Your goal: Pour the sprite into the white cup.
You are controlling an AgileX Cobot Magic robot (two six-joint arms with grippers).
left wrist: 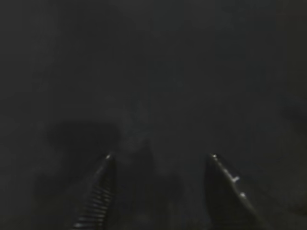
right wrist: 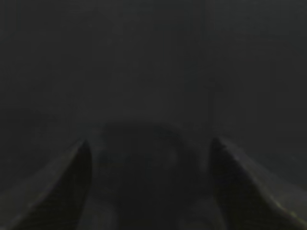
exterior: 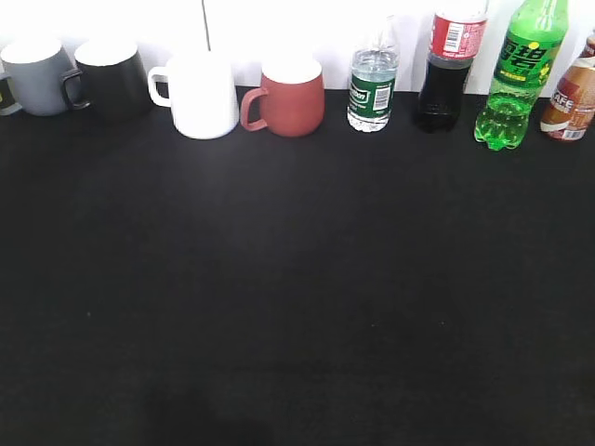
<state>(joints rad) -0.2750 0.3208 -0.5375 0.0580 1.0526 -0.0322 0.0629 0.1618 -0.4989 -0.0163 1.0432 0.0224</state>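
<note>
While both arms sit out of the exterior shot, we count four mugs and four bottles along the far edge: the white cup point(exterior: 202, 95) left-centre, the sprite point(exterior: 519, 76) far right. Left gripper point(left wrist: 160, 158) and right gripper point(right wrist: 149, 143) are spread over dark cloth point(exterior: 297, 279), holding nothing.

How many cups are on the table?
4, all in the back row on the left: grey cup, black cup, white cup, red-brown cup. More may sit beyond the left edge.
</note>
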